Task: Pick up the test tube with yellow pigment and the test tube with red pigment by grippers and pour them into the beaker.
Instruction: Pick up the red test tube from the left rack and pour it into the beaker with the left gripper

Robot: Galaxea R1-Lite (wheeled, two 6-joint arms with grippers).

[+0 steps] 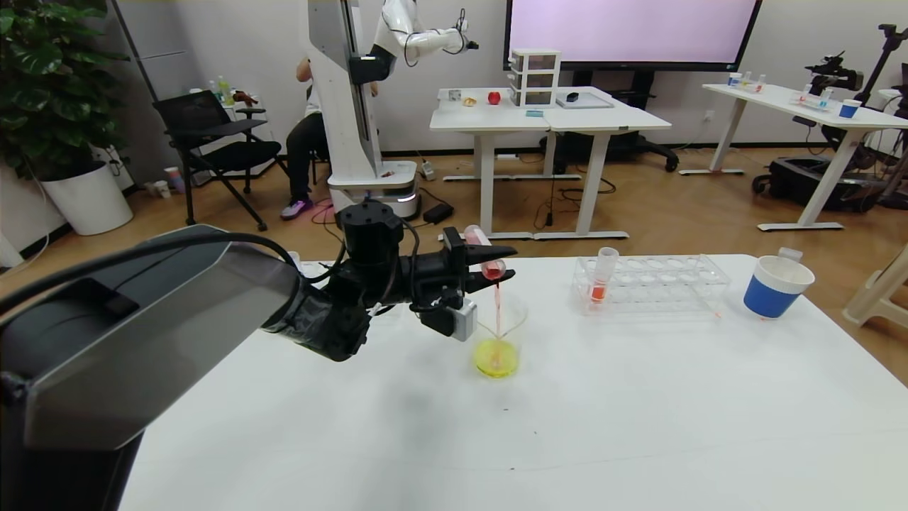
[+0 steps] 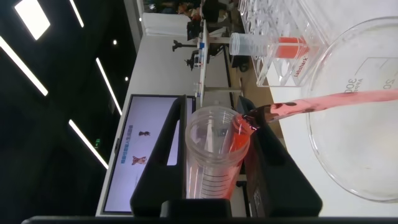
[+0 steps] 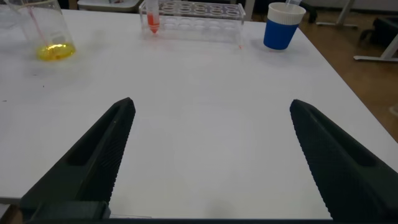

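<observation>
White tabletop (image 1: 567, 426): left gripper (image 1: 489, 268) fingers pinching red-pigment tube (image 1: 486, 257), mouth tilted down directly above beaker (image 1: 499, 341); right gripper (image 3: 211, 155) fingers spread, idle nearer.

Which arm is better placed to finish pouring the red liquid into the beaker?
Left. Its tool is shut on the tilted red test tube, directly above the beaker, with liquid streaming in. The right tool is open, empty, and off to the side.
</observation>
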